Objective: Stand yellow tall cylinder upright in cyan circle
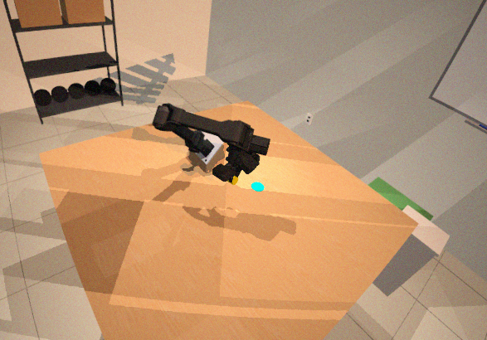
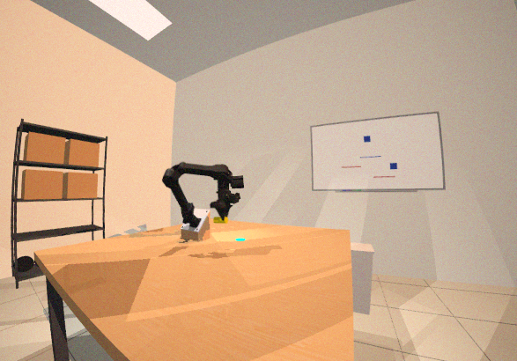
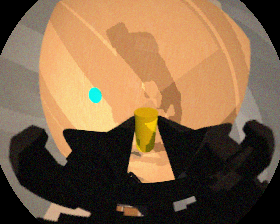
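The yellow tall cylinder [image 1: 235, 180] [image 2: 218, 220] [image 3: 146, 131] is held between the fingers and looks roughly level in the exterior view, clear of the table. My gripper [image 1: 232, 178] [image 2: 222, 218] [image 3: 145, 119] is shut on it, pointing down. In the wrist view one round end of the cylinder faces away from the gripper's body, and the fingers cover parts of its sides. The cyan circle [image 1: 257, 187] [image 2: 240, 239] [image 3: 95, 95] lies flat on the table, to the right of the held cylinder in the top and exterior views and to its upper left in the wrist view.
The wooden table [image 1: 286, 265] [image 2: 233, 299] carries the arm's base block [image 1: 211, 155] [image 2: 195, 233], behind and left of the gripper in the top and exterior views. A pale box [image 1: 427, 232] [image 2: 362, 277] stands beyond the table's right edge. A shelf rack [image 1: 68, 64] [image 2: 59, 231] stands at the far left.
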`<state>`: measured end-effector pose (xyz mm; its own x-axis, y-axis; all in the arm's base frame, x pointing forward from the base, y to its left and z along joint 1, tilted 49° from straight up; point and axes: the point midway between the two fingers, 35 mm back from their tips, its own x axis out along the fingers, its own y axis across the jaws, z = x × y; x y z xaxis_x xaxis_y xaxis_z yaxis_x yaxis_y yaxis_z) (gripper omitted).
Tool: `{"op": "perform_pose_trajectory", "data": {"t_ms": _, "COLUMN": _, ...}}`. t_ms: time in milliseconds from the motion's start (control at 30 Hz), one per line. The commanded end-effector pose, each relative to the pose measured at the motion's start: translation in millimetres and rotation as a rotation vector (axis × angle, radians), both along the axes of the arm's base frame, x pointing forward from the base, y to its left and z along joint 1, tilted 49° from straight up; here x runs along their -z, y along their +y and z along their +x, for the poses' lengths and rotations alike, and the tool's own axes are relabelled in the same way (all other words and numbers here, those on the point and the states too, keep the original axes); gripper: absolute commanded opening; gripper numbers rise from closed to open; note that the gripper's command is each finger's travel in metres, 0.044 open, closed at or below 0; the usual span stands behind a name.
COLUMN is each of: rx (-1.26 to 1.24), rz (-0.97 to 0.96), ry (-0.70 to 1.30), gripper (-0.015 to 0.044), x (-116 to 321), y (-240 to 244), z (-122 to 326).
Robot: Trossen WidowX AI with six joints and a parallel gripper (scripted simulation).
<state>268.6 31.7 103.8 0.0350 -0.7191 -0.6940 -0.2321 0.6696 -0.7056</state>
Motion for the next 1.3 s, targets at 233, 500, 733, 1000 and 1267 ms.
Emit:
{"op": "perform_pose_trajectory", "data": {"t_ms": 233, "rx": -0.124, "rz": 0.002, "ry": 0.125, "gripper": 0.0105, "x": 23, "y": 27, "z": 5}}
{"op": "perform_pose_trajectory", "data": {"t_ms": 500, "rx": -0.216, "rz": -0.005, "ry": 0.224, "gripper": 0.0105, "x": 42, "y": 45, "z": 5}}
{"op": "perform_pose_trajectory", "data": {"t_ms": 733, "rx": -0.296, "rz": -0.014, "ry": 0.31, "gripper": 0.0105, "x": 59, "y": 61, "z": 4}}
{"op": "perform_pose_trajectory", "data": {"t_ms": 1000, "rx": -0.386, "rz": -0.025, "ry": 0.409, "gripper": 0.0105, "x": 80, "y": 78, "z": 0}}
{"op": "perform_pose_trajectory", "data": {"t_ms": 1267, "rx": -0.474, "rz": -0.038, "ry": 0.507, "gripper": 0.0105, "x": 100, "y": 94, "z": -6}}
